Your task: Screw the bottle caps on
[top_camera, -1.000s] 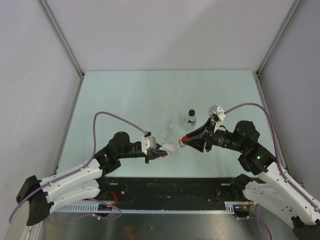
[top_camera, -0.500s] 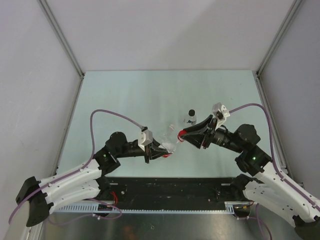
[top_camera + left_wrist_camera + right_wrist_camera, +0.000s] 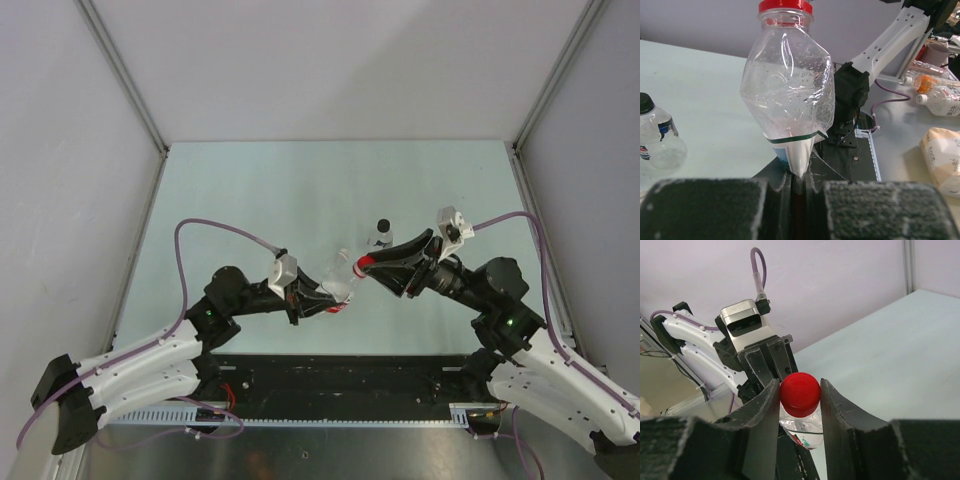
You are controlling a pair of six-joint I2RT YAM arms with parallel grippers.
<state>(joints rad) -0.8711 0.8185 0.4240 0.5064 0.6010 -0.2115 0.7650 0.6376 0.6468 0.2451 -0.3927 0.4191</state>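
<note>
A crumpled clear bottle with a red-and-white label is held off the table, neck pointing at the right arm. My left gripper is shut on its squashed base. A red cap sits on the bottle's neck. My right gripper is shut on that cap, one finger pressing each side. A second clear bottle stands upright on the table just beyond them with a black cap on it; the left wrist view shows this bottle at far left.
The pale green table has grey walls on three sides. The black base rail runs along the near edge. In the left wrist view, loose bottles and a tan bag lie off the table.
Both grippers and the bottle have risen slightly. The right wrist has turned about the red cap, and its camera has swung right.
</note>
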